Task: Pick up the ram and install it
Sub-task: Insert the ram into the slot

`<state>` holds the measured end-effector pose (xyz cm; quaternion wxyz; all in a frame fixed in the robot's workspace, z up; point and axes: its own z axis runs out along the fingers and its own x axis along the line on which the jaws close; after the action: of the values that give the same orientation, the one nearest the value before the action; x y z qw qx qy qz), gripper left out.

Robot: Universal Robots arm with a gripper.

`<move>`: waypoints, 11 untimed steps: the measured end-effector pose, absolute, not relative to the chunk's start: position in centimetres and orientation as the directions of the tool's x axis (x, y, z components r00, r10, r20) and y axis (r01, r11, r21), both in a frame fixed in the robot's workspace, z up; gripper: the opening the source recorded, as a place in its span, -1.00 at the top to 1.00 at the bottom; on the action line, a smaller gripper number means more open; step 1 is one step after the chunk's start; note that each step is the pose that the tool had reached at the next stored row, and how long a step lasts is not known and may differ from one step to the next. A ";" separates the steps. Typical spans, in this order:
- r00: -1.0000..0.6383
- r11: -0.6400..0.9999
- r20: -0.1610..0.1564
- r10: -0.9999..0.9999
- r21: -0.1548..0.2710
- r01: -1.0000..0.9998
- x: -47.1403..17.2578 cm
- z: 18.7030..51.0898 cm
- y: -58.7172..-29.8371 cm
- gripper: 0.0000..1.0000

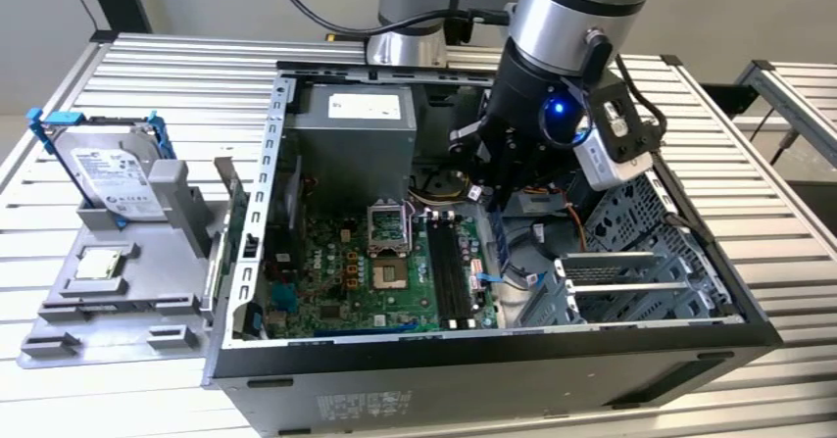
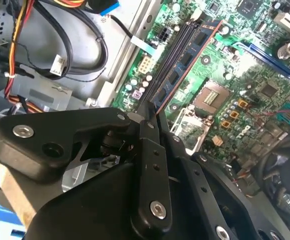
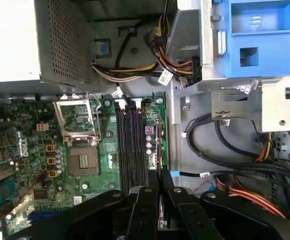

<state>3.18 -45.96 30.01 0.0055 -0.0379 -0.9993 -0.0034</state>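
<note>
Pincer (image 2: 152, 117) pinches the ram (image 2: 184, 62) edge-on between pressed-together fingers, the stick running straight out from the tips. It hangs over the memory slots (image 3: 132, 145) on the motherboard (image 1: 353, 271), inside the open case (image 1: 654, 335) mid-worktop. Judgement: keep it square to one slot, notch aligned, press evenly.

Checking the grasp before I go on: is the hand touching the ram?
Touching. In the second wrist view the hand is shut on the ram, whose near end runs in between the fingertips, edge-on over the motherboard.
</note>
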 end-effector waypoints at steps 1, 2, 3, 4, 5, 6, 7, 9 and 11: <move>-0.997 0.997 0.011 0.076 0.006 0.076 2.9 29.8 -45.9 1.00; -0.997 0.997 0.011 0.076 0.006 0.076 2.6 29.7 -45.9 1.00; -0.997 0.997 0.011 0.076 0.006 0.076 2.5 29.5 -45.9 1.00; -0.997 0.997 0.011 0.076 0.006 0.076 2.4 29.3 -45.9 1.00; -0.997 0.997 0.011 0.076 0.006 0.076 2.4 29.1 -45.9 1.00; -0.997 0.997 0.011 0.076 0.006 0.076 2.4 28.9 -45.9 1.00; -0.997 0.997 0.011 0.076 0.006 0.076 2.4 28.7 -45.9 1.00; -0.997 0.997 0.011 0.076 0.006 0.076 2.0 28.4 -45.9 1.00; -0.997 0.997 0.011 0.076 0.006 0.076 2.0 28.0 -45.9 1.00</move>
<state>1.97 -45.90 28.01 0.0055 -0.0381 -0.9993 -0.0032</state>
